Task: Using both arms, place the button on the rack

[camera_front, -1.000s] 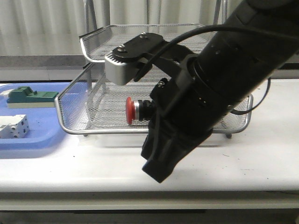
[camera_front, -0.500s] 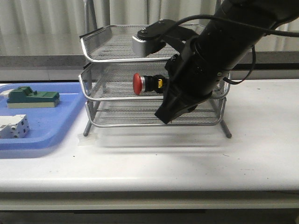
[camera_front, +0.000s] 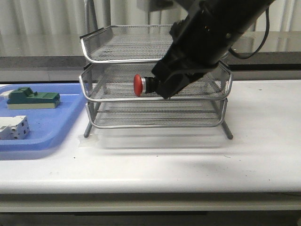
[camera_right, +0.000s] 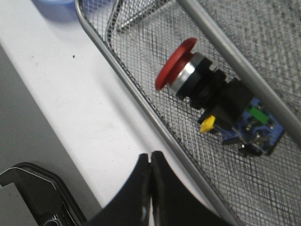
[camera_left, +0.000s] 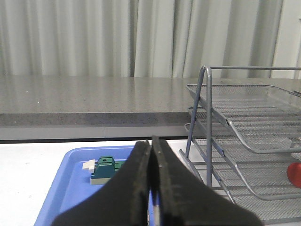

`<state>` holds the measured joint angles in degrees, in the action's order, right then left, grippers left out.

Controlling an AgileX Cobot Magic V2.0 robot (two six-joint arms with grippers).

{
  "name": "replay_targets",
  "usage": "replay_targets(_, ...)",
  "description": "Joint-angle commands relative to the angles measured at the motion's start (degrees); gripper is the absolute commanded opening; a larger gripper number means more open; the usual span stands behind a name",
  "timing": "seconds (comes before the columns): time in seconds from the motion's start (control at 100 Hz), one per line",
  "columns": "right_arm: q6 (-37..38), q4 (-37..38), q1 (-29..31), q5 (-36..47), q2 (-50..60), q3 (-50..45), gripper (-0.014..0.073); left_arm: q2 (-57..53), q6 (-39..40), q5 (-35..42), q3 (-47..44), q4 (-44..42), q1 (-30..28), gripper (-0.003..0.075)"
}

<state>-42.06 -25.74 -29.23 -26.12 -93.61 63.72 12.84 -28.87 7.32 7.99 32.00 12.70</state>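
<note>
— Where did you see the small push-button with the round red mushroom cap [camera_right: 176, 63] at that moment?

— You had it lying on its side on the mesh floor of the middle tier of the three-tier silver wire-mesh rack [camera_front: 101, 51], red cap toward the left edge of the table. Your right wrist camera showed its silver collar, black body, a yellow tab and a blue end, all resting on the mesh just inside the tier's rim wire. The rack stood toward the far edge of the table, near its middle.

— And your right gripper [camera_right: 150, 162]?

— Its two black fingers were pressed together with nothing between them, apart from the button and outside the rim. In the front view your bulky black right arm [camera_front: 207, 33] covered the button's body.

— The left gripper [camera_left: 151, 155]?

— Clenched too, fingers touching, empty. Beyond it you could see the flat blue plastic tray [camera_left: 70, 183] by the table's left edge, with the green block [camera_left: 107, 167] in it; the white terminal block [camera_front: 13, 128] sat nearer the front edge.
</note>
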Motion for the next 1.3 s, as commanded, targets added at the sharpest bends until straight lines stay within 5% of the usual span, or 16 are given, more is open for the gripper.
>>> replay_targets(0.0,2.83,-0.41,0.98,-0.51,5.46,1.37,-0.0060,0.64,0.54,3.69,1.68,0.00,-0.09,-0.0020)
replay_targets(0.39,19.24,8.66,15.58,-3.19,25.61,-6.10,-0.0060,0.64,0.54,3.69,1.68,0.00,-0.09,-0.0020)
replay_targets(0.77,21.61,10.01,32.22,-1.44,50.47,-21.01,-0.0060,0.64,0.54,3.69,1.68,0.00,-0.09,-0.0020)
replay_targets(1.29,21.82,9.96,34.51,-1.93,73.78,-35.04,-0.0060,0.64,0.54,3.69,1.68,0.00,-0.09,-0.0020)
